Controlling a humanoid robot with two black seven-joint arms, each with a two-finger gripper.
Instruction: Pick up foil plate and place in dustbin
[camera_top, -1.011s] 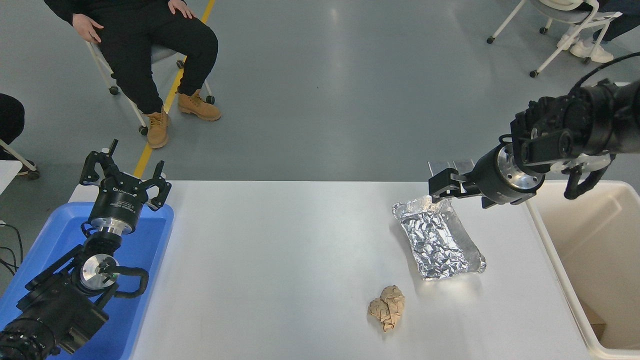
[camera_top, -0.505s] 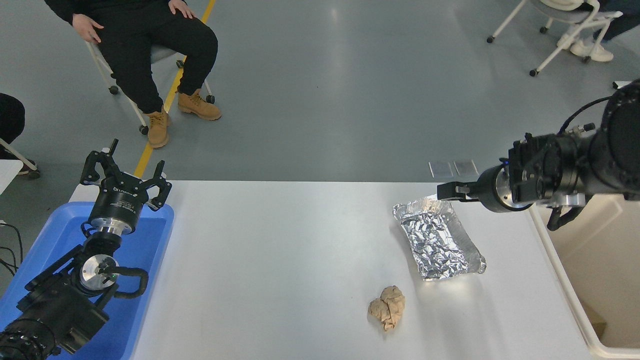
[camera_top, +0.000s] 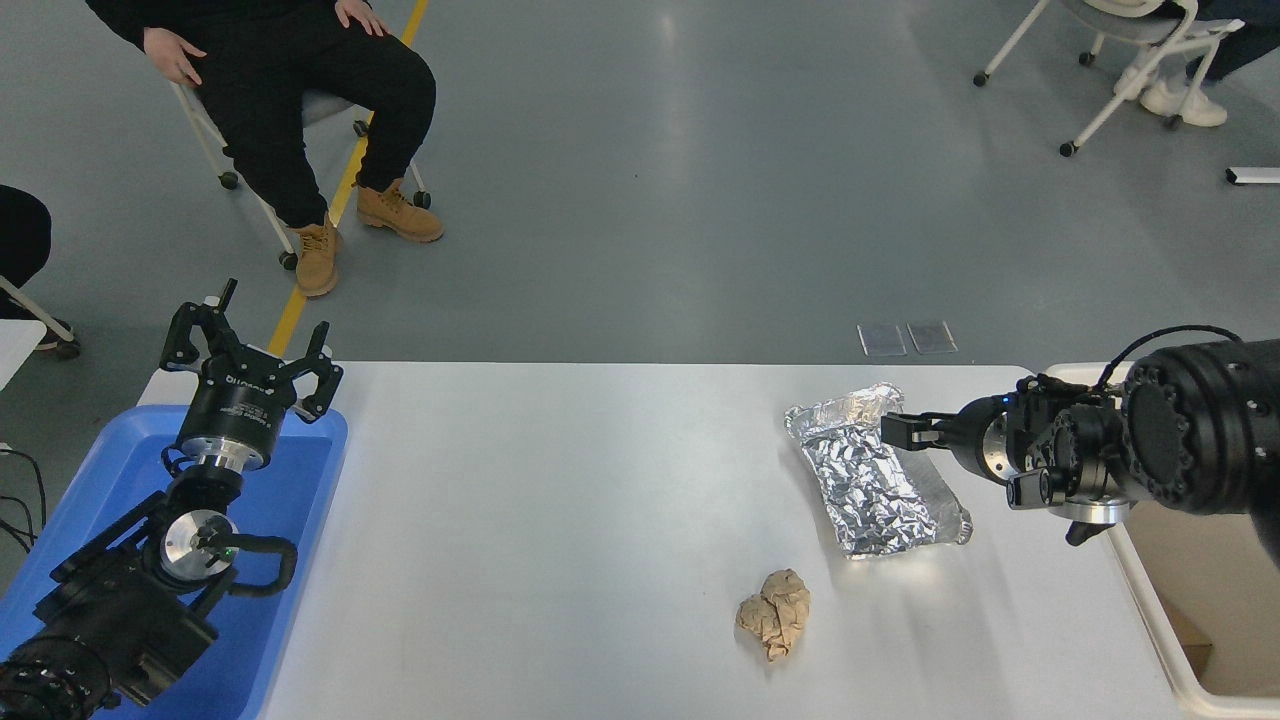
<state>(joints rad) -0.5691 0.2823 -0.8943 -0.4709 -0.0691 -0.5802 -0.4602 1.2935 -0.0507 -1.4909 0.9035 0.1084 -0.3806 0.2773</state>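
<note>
A white desk (camera_top: 560, 520) fills the lower half of the view, its far edge running straight across the middle. On its right part lies a foil plate (camera_top: 872, 480), shiny and crinkled, its long side angled away from the viewer. Nearer the front edge, a little left of the plate and apart from it, sits a crumpled brown paper ball (camera_top: 775, 625). At the desk's left end lies a blue tray (camera_top: 290, 480). A cream bin (camera_top: 1150, 620) stands against the right end.
</note>
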